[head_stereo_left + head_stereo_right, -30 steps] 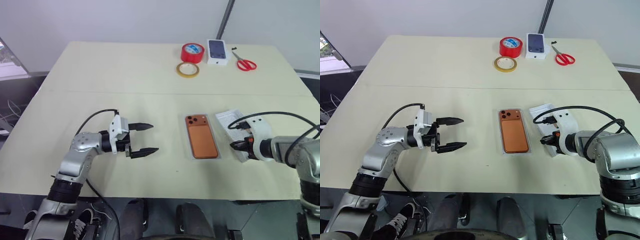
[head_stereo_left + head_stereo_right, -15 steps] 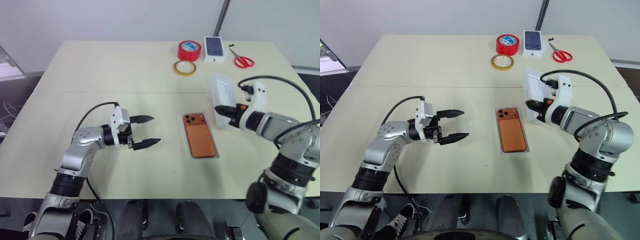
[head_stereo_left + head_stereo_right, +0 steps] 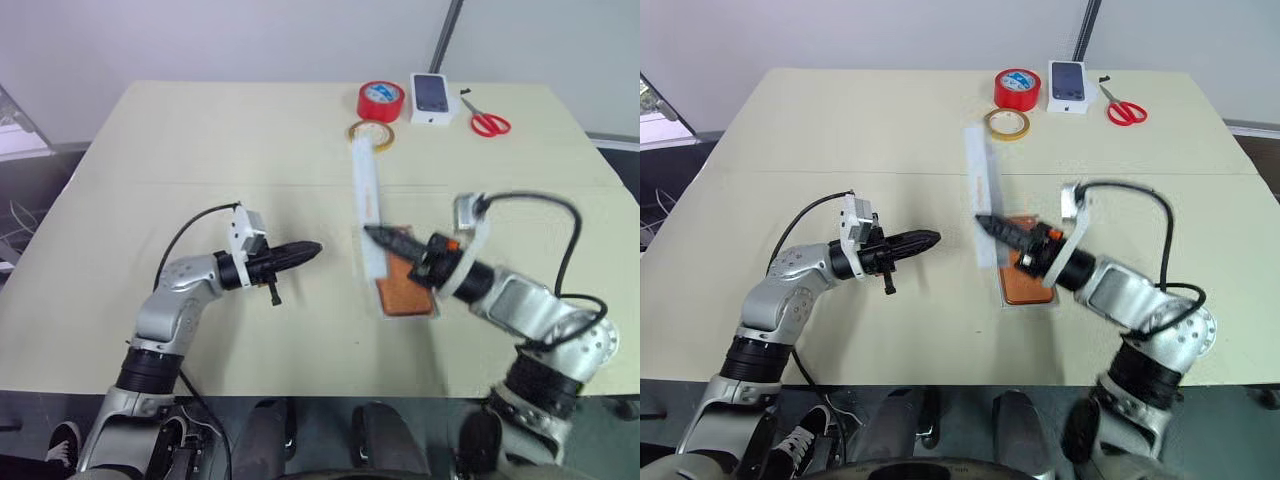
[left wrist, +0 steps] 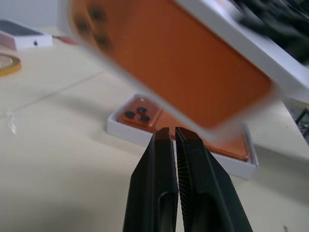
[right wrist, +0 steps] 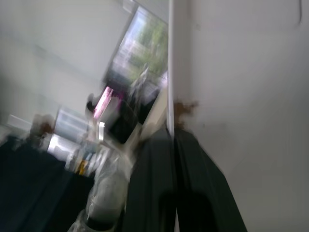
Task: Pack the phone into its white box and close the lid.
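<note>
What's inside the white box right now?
The phone lies inside the white box, camera bump up. The right pincer, carrying the lid, covers part of it from the head views; whatever is beneath the phone is hidden.

Two silver-grey metal arms, each ended by a black two-fingered gripper

Each arm is built of rounded, brushed-silver segments joined by black rings. A white block is mounted on each wrist, and a black cable is looped from it back along the forearm. The left gripper is formed of two long, tapered black fingers with finely ribbed inner faces. On the right gripper, an orange band is seen just behind the black fingers.
</note>
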Controlling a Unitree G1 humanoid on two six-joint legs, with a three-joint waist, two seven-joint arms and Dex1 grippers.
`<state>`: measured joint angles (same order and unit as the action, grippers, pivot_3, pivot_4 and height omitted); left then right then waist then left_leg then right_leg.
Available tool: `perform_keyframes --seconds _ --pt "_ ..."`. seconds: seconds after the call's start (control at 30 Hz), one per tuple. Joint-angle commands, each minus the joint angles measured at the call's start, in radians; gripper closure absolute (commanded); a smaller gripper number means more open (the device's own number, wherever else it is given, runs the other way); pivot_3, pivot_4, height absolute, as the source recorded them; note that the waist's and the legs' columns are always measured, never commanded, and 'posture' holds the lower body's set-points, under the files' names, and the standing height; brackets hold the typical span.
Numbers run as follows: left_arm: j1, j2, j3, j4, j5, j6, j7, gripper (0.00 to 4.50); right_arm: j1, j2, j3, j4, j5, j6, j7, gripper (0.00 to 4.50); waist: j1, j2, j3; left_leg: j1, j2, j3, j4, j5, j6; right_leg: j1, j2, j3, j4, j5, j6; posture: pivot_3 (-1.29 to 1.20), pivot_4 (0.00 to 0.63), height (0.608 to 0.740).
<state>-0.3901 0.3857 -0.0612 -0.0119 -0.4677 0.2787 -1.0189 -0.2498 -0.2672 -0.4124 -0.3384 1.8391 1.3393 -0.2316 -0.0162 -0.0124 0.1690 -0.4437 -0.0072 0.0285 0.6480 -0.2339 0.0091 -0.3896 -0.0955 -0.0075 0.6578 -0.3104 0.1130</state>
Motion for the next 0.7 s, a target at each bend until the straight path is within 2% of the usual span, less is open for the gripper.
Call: perform_keyframes --seconds 0.03,0.17,0.23,0.5,0.63,0.7 --pt "0.008 0.002 0.006 -0.052 -0.018 0.003 -0.002 4.47 0.055 -0.083 0.119 -0.062 0.133 -0.146 0.012 4.50 -0.004 0.000 0.000 0.000 0.000 0.000 0.000 0.000 0.000 0.000 0.000 0.000 0.000 0.000 0.000 0.00 0.150 0.728" --pt "0.020 -0.001 -0.009 -0.064 0.009 -0.022 0.008 4.47 0.097 -0.186 0.215 -0.084 0.133 -0.219 0.082 4.50 0.000 0.000 0.000 0.001 0.002 0.000 0.001 0.000 0.000 0.000 0.006 0.002 0.001 0.000 0.000 0.00 0.150 0.728" --pt "0.028 -0.011 -0.032 -0.070 0.017 -0.027 0.002 4.47 0.083 -0.207 0.247 -0.040 0.133 -0.256 0.047 4.50 0.002 0.000 0.000 0.001 0.003 0.000 0.001 0.000 0.001 0.000 0.006 0.002 0.000 0.000 0.000 0.00 0.150 0.728" --pt "0.034 -0.074 -0.098 -0.013 0.071 -0.062 0.026 4.47 0.021 -0.198 0.315 0.099 0.133 -0.317 -0.072 4.50 0.006 0.000 0.000 0.000 0.003 0.000 0.003 0.000 0.001 0.000 0.006 0.002 0.001 0.000 0.000 0.00 0.150 0.728" --pt "0.018 -0.119 -0.117 0.032 0.092 -0.075 0.042 4.47 0.018 -0.196 0.296 0.117 0.133 -0.315 -0.067 4.50 0.008 0.000 0.000 0.000 0.003 0.000 0.003 0.000 0.001 0.001 0.006 0.002 0.001 0.000 0.000 0.00 0.150 0.728" --pt "0.003 -0.141 -0.127 0.059 0.104 -0.082 0.051 4.50 0.020 -0.178 0.271 0.136 0.133 -0.308 -0.053 3.90 0.009 0.000 0.000 0.000 0.003 0.000 0.003 0.000 0.001 0.001 0.006 0.002 0.001 0.000 0.000 0.00 0.150 0.728"
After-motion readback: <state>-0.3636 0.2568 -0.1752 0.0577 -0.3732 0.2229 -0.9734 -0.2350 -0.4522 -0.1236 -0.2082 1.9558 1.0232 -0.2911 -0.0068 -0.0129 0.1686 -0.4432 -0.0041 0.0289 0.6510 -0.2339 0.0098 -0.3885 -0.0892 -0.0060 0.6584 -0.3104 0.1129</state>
